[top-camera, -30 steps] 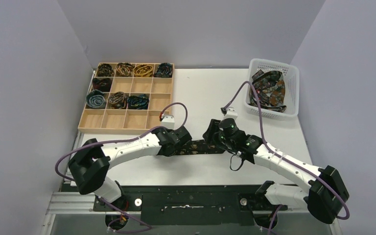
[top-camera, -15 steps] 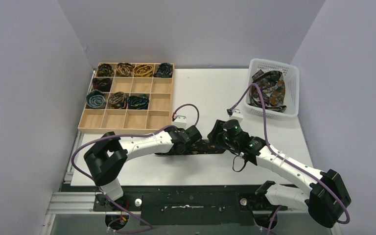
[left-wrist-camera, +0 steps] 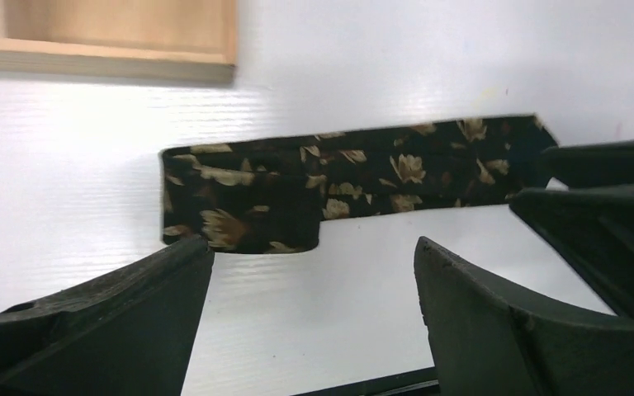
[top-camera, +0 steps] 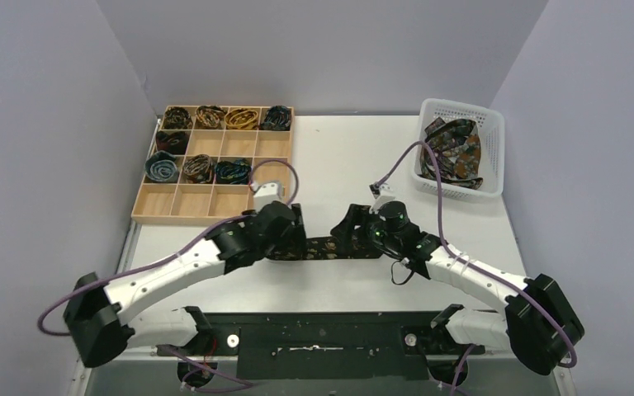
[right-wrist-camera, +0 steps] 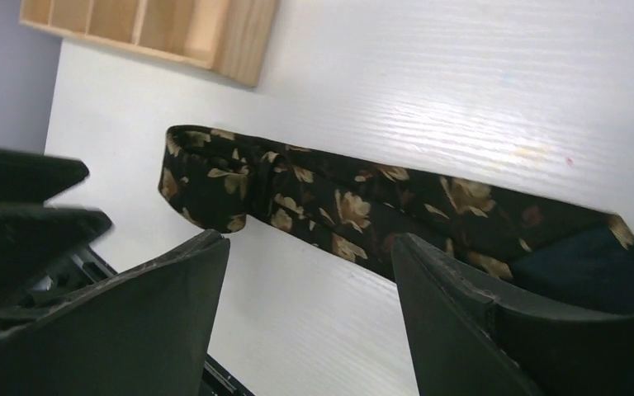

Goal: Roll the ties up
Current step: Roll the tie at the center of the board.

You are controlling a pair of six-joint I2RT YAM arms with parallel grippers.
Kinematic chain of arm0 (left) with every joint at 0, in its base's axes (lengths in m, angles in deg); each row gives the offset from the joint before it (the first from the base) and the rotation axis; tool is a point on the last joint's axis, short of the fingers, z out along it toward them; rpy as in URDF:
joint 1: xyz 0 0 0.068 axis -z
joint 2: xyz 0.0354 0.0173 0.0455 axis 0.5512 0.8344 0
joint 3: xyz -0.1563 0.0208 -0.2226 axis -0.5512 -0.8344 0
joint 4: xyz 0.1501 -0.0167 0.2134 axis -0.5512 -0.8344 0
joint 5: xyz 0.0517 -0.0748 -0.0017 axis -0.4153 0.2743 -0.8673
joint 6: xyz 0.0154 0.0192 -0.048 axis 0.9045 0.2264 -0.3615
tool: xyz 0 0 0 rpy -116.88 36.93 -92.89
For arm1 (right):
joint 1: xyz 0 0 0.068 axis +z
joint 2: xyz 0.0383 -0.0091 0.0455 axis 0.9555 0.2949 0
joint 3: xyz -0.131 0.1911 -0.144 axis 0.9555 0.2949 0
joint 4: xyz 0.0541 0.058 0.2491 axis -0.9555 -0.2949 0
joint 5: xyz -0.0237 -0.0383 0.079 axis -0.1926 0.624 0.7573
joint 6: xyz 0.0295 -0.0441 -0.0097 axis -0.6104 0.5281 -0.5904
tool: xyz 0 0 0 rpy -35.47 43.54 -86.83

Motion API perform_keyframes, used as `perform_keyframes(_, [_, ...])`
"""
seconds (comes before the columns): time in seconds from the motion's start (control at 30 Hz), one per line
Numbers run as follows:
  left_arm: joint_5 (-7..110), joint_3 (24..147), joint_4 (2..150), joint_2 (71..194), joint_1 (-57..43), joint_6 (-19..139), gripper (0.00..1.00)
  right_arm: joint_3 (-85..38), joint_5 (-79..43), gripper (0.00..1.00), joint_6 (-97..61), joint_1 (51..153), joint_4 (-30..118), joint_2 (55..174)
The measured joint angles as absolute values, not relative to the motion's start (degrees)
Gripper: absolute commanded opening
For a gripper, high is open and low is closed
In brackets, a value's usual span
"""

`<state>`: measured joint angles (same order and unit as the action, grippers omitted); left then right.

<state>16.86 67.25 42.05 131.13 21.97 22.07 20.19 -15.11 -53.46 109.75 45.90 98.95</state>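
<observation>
One flat tie (top-camera: 330, 247), black with gold flowers, is lying on the table (top-camera: 338, 157) between the two grippers, its left end doubled over itself. It is being held by neither. The left gripper (top-camera: 293, 239) is being shown with jaws wide apart just short of the folded end, and the right gripper (top-camera: 347, 231) is likewise spread, with nothing being clasped. Eight coils (top-camera: 241, 118) are being stored in the sixteen-cell tray (top-camera: 194, 202): four in the far row, one in the second, three in the third. One heap (top-camera: 456, 148) of ties is sitting in the single basket (top-camera: 462, 106) at far right.
</observation>
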Motion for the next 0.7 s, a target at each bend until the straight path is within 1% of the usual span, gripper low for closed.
perform_keyframes(0.03, [17.7, 65.3, 42.8, 127.5, 20.2, 22.0, 0.91, 20.4, -13.7, 0.87, -51.9, 110.0, 48.2, 99.7])
perform_keyframes(0.13, [20.4, 59.7, 43.5, 118.4, 13.0, 21.9, 0.93, 20.7, -10.6, 0.92, -44.8, 111.7, 53.3, 101.9])
perform_keyframes(0.2, [21.8, 56.3, 43.4, 113.9, 8.5, 21.9, 0.96, 20.3, -9.8, 1.0, -38.0, 114.1, 55.2, 103.6])
perform_keyframes(0.3, [26.6, 51.1, 43.3, 108.6, 1.6, 22.3, 0.96, 19.1, -9.8, 1.0, -25.0, 119.5, 57.5, 106.5])
perform_keyframes(0.37, [31.7, 48.4, 43.3, 107.2, -4.0, 22.6, 0.96, 18.0, -9.4, 1.0, -17.1, 122.7, 59.1, 108.9])
perform_keyframes(0.5, [40.8, 44.7, 43.6, 106.9, -13.7, 23.6, 0.96, 12.9, -6.5, 1.0, -6.7, 124.7, 59.2, 115.4])
perform_keyframes(0.57, [44.0, 43.6, 43.7, 106.7, -16.4, 24.1, 0.96, 9.6, -5.3, 1.0, -3.9, 124.7, 58.5, 118.7])
perform_keyframes(0.7, [48.6, 42.1, 44.7, 106.2, -18.3, 24.3, 0.96, 2.8, -1.9, 1.0, 0.6, 124.9, 55.7, 125.1])
